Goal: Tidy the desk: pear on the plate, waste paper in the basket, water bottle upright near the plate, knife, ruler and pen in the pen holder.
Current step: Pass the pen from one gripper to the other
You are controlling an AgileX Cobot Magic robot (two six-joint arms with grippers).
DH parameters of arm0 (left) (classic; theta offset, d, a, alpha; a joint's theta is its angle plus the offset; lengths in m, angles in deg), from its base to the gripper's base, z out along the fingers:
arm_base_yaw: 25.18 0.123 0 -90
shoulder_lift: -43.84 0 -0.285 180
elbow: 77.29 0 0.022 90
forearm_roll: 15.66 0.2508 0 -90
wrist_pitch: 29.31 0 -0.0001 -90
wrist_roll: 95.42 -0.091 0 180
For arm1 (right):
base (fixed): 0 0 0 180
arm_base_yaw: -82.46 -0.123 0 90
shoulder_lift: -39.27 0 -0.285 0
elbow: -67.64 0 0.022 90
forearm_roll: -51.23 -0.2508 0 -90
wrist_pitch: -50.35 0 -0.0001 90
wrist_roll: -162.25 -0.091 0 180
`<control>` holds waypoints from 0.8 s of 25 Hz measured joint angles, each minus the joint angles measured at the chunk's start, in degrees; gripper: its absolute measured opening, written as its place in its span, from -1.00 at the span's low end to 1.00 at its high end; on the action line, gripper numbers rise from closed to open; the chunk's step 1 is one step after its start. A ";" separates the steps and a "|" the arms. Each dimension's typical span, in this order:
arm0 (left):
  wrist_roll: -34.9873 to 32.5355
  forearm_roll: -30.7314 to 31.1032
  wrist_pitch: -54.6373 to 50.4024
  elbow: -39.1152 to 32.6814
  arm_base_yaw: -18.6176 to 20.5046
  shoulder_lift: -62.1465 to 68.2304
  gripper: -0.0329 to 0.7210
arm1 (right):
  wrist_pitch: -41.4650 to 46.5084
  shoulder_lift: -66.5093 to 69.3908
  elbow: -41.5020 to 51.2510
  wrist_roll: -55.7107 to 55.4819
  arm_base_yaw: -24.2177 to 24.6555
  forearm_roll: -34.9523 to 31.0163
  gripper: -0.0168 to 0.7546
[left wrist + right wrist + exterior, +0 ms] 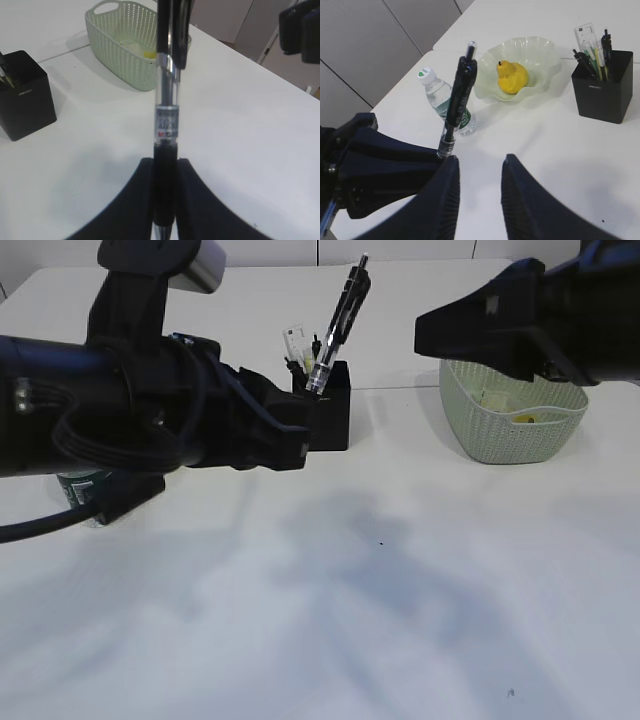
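My left fingers (165, 200) clamped the pen (167, 125), its axis upright; the holder (325, 405) sat just beyond them. My right fingers (480, 200) hung part-open, empty.

Pen (167, 100), black with clear barrel, upright, clamped at its lower grip by left end effector (165, 200). Yellow pear (512, 77) on pale plate (540, 52). Bottle (445, 100) upright beside plate. Black pen holder (602, 92) holding ruler (585, 36). Green basket (125, 45) on bench.

left arm (150, 410): holds pen (338, 325) upright | pen holder (325, 410): behind | basket (510, 420): right
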 joint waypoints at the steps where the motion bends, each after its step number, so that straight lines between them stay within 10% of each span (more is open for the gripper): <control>1: 0.00 0.00 -0.07 0.00 0.34 0.00 -0.75 | -0.04 0.00 0.00 0.23 0.00 -1.05 -0.32; 20: 0.00 -0.12 -1.54 0.00 1.20 0.00 -0.75 | -1.93 2.33 0.00 1.12 0.00 -15.47 -0.06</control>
